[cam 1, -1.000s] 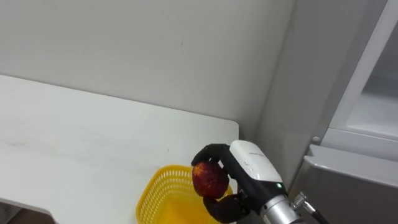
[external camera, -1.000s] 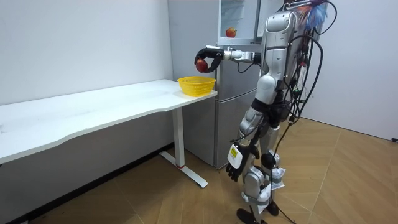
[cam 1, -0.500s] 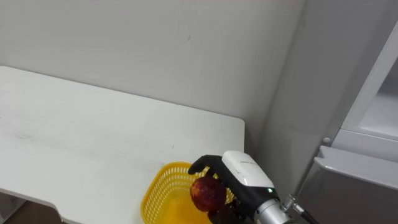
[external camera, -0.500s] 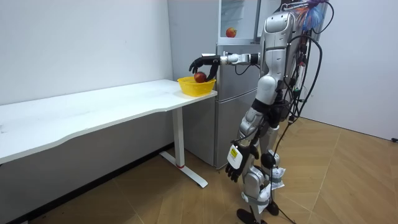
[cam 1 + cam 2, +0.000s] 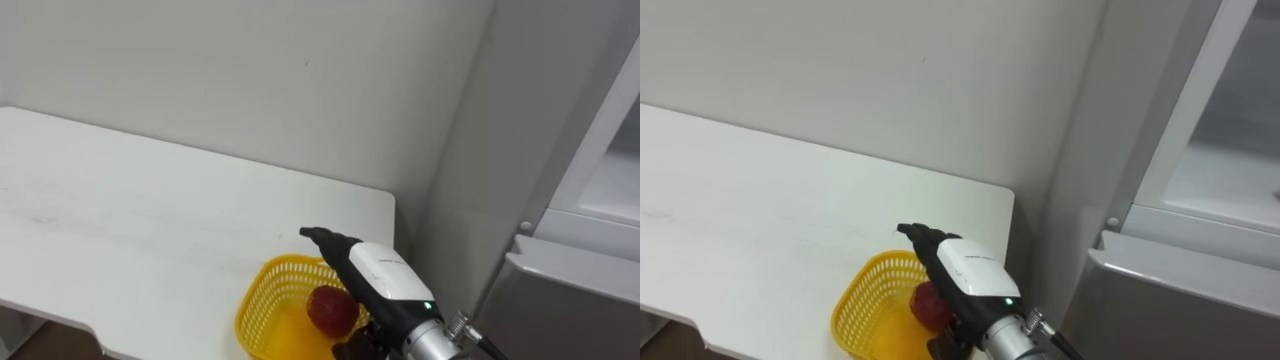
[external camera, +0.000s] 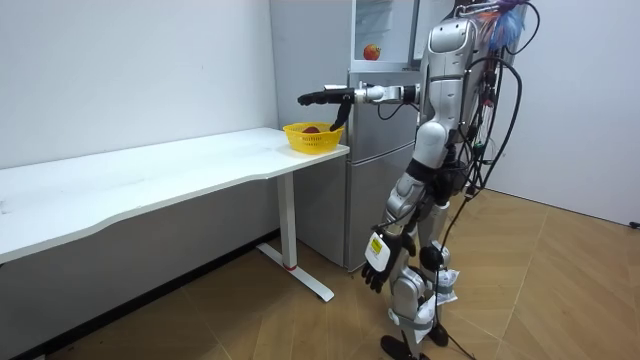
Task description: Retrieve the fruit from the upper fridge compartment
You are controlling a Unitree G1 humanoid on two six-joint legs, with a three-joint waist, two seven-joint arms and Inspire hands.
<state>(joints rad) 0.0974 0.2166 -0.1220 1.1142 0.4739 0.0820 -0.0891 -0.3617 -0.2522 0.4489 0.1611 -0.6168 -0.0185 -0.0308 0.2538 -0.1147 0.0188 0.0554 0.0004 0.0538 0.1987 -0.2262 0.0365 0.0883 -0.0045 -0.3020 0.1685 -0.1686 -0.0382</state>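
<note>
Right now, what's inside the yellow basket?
A red fruit lies in the yellow basket. The right hand, fingers straight, is above it and covers part of the basket's inside, so anything else there can't be seen.

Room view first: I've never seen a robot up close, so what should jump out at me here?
The tall robot stands by the fridge, its right hand held out open above a yellow basket at the corner of the table. A red fruit lies in the basket, and a second fruit sits in the fridge's open upper part. Its left hand hangs by its leg.
</note>
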